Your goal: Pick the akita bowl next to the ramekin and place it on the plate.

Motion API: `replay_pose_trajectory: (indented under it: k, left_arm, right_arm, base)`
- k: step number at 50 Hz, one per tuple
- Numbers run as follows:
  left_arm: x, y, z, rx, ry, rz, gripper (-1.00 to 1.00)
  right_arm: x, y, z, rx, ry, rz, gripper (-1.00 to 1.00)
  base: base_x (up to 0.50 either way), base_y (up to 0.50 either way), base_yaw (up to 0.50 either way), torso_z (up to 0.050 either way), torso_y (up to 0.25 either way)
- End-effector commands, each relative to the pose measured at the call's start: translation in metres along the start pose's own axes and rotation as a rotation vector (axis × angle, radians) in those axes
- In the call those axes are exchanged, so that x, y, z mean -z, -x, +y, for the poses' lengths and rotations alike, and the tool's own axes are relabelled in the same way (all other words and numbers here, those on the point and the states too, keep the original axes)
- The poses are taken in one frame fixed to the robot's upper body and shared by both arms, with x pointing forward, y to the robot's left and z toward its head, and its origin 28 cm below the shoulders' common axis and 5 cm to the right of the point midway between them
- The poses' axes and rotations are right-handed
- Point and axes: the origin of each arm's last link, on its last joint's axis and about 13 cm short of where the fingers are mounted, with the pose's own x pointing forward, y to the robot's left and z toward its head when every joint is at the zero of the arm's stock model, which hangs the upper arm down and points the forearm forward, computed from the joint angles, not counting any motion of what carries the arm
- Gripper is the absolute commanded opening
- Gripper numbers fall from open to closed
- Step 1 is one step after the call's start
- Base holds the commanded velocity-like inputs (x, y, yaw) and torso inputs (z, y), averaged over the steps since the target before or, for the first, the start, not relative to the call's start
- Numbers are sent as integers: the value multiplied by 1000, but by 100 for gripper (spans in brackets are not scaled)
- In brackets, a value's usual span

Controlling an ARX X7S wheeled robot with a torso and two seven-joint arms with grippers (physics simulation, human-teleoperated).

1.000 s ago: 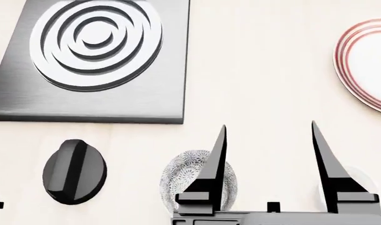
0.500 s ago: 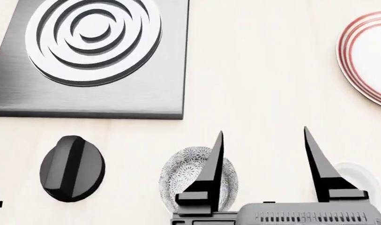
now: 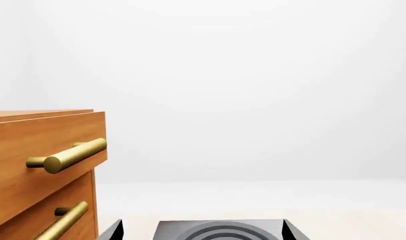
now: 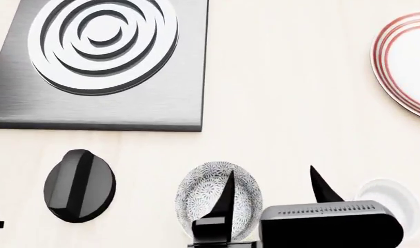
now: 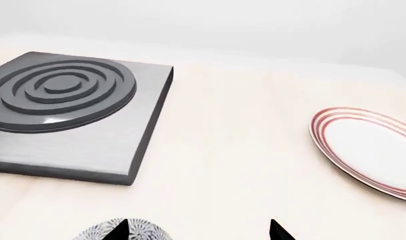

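In the head view the akita bowl, grey with a white floral speckle, sits on the pale counter near the front edge. The white ramekin stands to its right. My right gripper is open above them. One finger crosses the bowl's middle and the other points at the gap between bowl and ramekin. The right wrist view shows the bowl's rim by one fingertip of the right gripper. The red-ringed plate lies far right. My left gripper is open and holds nothing.
A square steel burner plate with raised rings fills the back left. A black knob lies left of the bowl. In the left wrist view a wooden drawer unit with brass handles stands beside the burner.
My right gripper has dropped and drawn back toward me, so its fingers show shorter and its black wrist body now covers the view's lower edge. The bowl, ramekin and plate have not moved.
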Motion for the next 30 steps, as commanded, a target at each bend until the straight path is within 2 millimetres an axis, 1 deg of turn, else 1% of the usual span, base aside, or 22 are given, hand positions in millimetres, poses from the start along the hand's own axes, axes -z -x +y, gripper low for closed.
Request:
replay_pose_trajectory:
  k: [1, 10, 19, 30]
  left_arm:
    - [0, 0, 0, 1, -1, 0, 100]
    - [1, 0, 0, 2, 1, 2, 100]
    - [2, 1, 0, 6, 2, 8, 100]
    - [2, 1, -1, 8, 1, 9, 100]
  right_arm:
    - [4, 0, 0, -38, -54, 81, 100]
    - [6, 1, -1, -33, -61, 100, 100]
    - [12, -4, -2, -26, -69, 132, 100]
    - [11, -9, 0, -40, -106, 158, 100]
  base:
    - [0, 0, 0, 0, 0]
    - [0, 0, 0, 0, 0]
    - [0, 0, 0, 0, 0]
    - [0, 0, 0, 0, 0]
